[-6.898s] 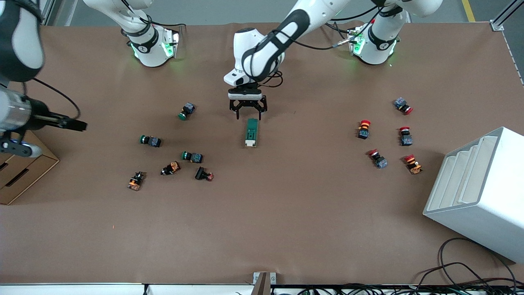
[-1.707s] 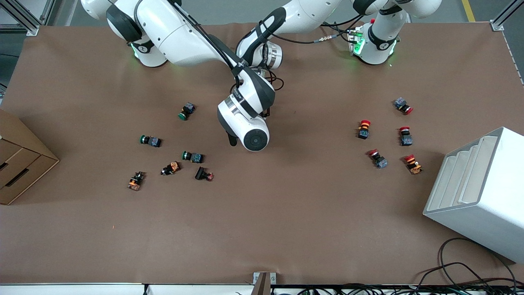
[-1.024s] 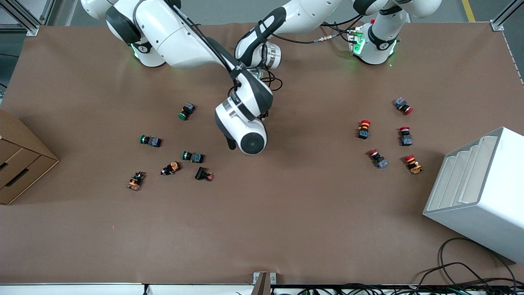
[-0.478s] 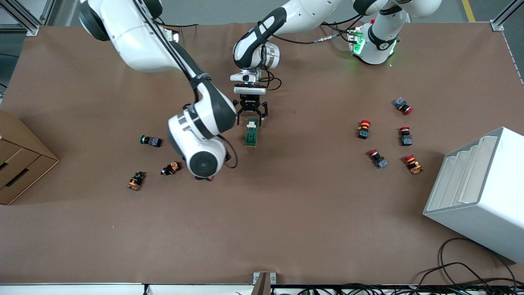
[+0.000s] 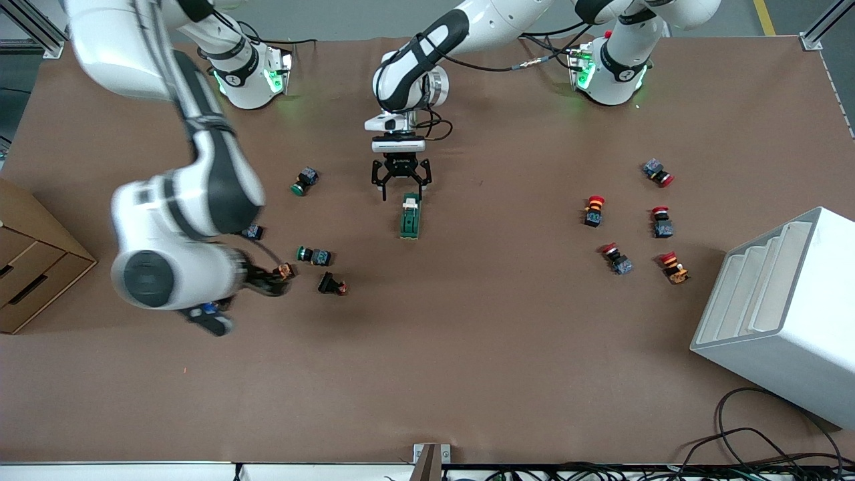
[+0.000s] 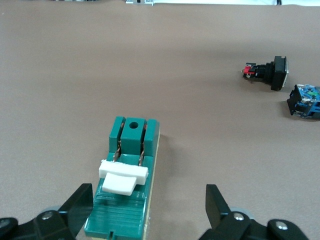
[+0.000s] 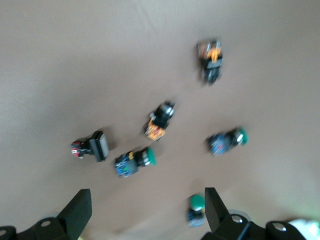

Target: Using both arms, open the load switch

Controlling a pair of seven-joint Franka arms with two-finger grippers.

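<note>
Load switch point(image 5: 409, 216): mid-worktop point(image 5: 467, 347), white lever point(image 6: 123, 177) now raised, so apparently opened. Left tool point(image 5: 401, 185): fingers spread, empty, still poised over the switch's lever end. Right tool point(image 7: 145, 220): wide open, empty, swung away over the green-capped push buttons point(image 5: 314, 255).

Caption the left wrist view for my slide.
Left tool open over the table, straddling the load switch with its white lever.

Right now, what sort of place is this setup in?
Probably a robotics lab or test bench: two white arms stand bolted along one edge of a paper-covered table, a load switch and loose push buttons are laid out as practice parts, and cables trail along the table's near edge.
</note>
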